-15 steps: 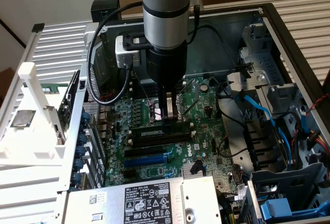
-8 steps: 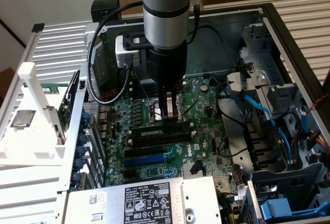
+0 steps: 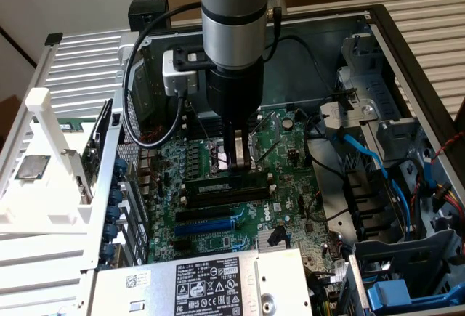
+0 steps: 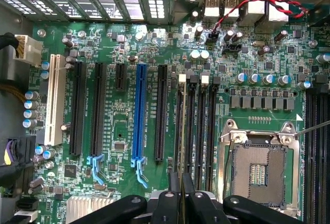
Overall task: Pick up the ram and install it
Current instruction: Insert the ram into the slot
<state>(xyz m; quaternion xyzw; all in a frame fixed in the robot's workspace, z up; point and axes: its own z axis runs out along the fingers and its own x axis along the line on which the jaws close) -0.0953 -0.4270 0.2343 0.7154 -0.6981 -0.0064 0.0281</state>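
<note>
the gripper (image 3: pixel 238 163) is hanging straight down from the arm (image 3: pixel 232 18) into the open computer case (image 3: pixel 378 33), over the middle of the green motherboard (image 3: pixel 287 149). its two dark fingers (image 4: pixel 174 183) are standing almost together, leaving only a thin gap, and they are pinching the ram (image 3: pixel 227 184) in that gap by its upper edge. in the exterior view the ram is showing as a long green stick with dark chips, standing on its long edge right under the fingertips. the blue slot (image 3: pixel 207 225) is lying near it, on the side toward the power supply (image 3: pixel 211 280), which is sitting with its labelled top at the near edge of the case. in the wrist view the ram (image 4: pixel 182 131) is appearing edge-on as a thin pale line running away from the gripper (image 4: pixel 181 185). it is lining up with the outermost of the black slots with white end clips (image 4: pixel 192 131), the one farthest from the processor socket (image 4: pixel 258 172) and nearest the blue slot (image 4: pixel 139 116). whether the stick is sitting fully down in that slot or only resting above it, i cannot tell. a white slot (image 4: pixel 54 100) is lying well apart at the far side of the board, and blue cables (image 3: pixel 363 160) are running through the case toward the exterior view's right
</note>
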